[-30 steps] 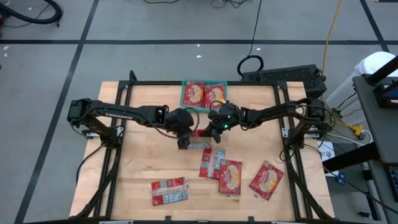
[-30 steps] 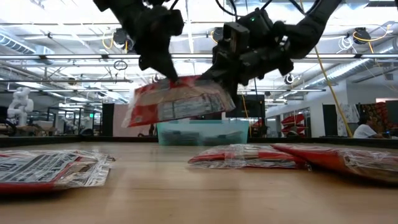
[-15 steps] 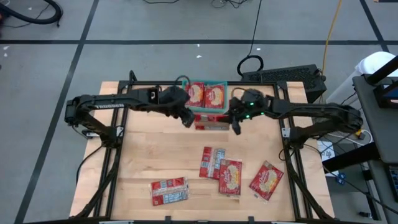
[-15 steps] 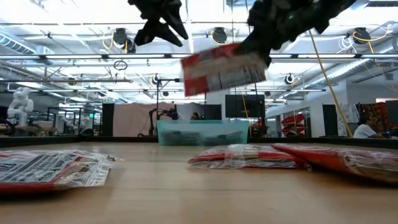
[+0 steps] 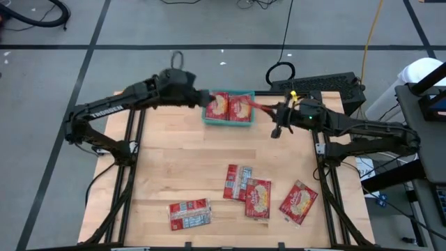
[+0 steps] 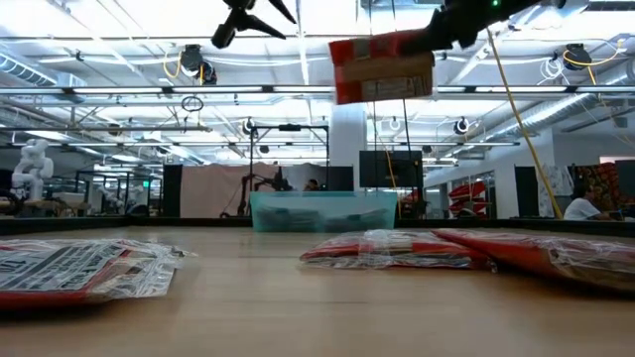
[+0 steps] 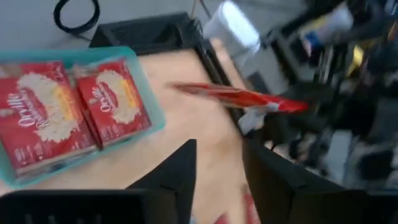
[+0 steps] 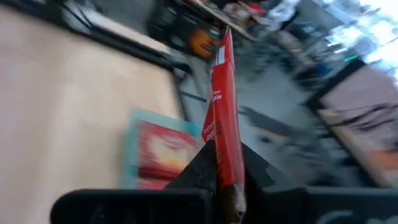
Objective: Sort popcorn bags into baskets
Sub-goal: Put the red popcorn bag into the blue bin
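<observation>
My right end effector [image 8: 219, 163] pinches one red popcorn bag [image 8: 222, 118] edge-on, high above the table [image 5: 181, 167], just beside the teal basket [image 5: 228, 121]. The basket sits at the table's far edge with two red bags [image 5: 228, 106] lying flat inside, side by side, yellow ovals up. Four more packets lie on the near half: one showing its white-grey back [image 5: 189, 214], two overlapping [image 5: 249, 192], one tilted alone [image 5: 299, 203].
</observation>
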You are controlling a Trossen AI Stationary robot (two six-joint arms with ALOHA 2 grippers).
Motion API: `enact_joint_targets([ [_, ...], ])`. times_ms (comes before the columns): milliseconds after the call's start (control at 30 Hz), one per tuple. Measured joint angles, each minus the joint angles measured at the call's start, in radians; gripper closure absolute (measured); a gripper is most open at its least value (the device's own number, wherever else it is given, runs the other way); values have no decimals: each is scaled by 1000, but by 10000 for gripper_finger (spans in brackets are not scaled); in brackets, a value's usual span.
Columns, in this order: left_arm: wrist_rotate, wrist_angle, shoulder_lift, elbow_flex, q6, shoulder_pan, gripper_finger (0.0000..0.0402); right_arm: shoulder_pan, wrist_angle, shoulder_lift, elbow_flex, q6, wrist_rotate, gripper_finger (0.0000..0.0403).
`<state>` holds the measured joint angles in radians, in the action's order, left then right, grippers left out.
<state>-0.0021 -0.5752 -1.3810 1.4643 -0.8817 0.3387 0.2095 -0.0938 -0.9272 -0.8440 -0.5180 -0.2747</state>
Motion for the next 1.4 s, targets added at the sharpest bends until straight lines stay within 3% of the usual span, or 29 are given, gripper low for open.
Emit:
enact_joint_targets([
  [100, 52, 66, 6, 0, -77, 62, 226, -11, -2, -6, 0, -184, -108, 389],
  [300, 108, 75, -16, 0, -196, 135, 132, -14, 12, -64, 0, -516, -159, 389],
  [467, 134, 145, -71, -1, -256, 130, 75, -14, 16, -97, 0, -667, -226, 389],
  [600, 135, 210, -126, -1, -291, 103, 59, -15, 64, -98, 0, -706, -226, 389],
  [833, 131, 303, -236, -1, -351, 60, 81, -15, 94, -73, 0, -726, -213, 389],
  [1033, 138, 385, -303, -2, -355, 60, 111, -15, 93, -36, 0, -725, -106, 389],
  [1233, 212, 507, -317, -2, -355, 81, 133, -15, 90, -31, 0, -727, -74, 389],
  [1400, 338, 549, -317, -2, -331, 94, 211, -15, 93, -30, 0, -730, -43, 389],
])
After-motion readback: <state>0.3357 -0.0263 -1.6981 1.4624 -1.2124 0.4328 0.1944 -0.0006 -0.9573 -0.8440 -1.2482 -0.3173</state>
